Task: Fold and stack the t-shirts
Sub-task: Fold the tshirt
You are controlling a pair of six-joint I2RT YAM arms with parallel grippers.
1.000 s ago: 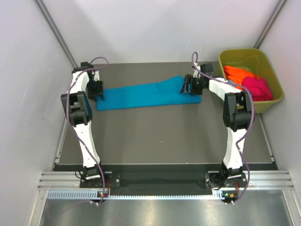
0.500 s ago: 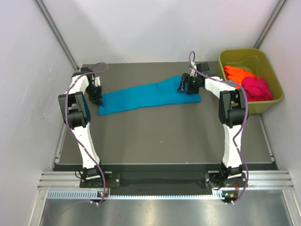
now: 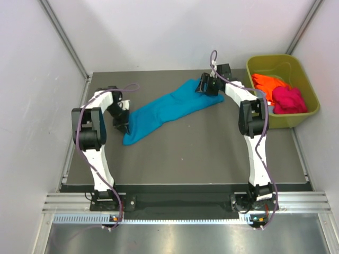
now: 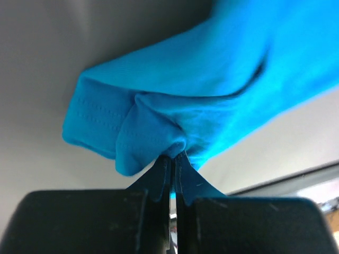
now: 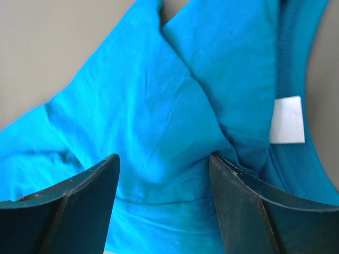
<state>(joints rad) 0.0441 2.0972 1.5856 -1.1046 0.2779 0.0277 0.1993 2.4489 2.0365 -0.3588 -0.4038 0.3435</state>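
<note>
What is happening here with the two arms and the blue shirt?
The two arms are working on a teal t-shirt that lies stretched at a slant across the table. The left pincer is shut on a bunched corner at the shirt's near-left end. The right pincer stands open over the far end, beside the white neck label. An orange shirt and a pink shirt wait in the green tub at the right. No stack is on the table yet.

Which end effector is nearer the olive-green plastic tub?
Right: the right end effector is at the teal-blue cloth t-shirt's end nearest the tub; the left end effector pinches the opposite end.
</note>
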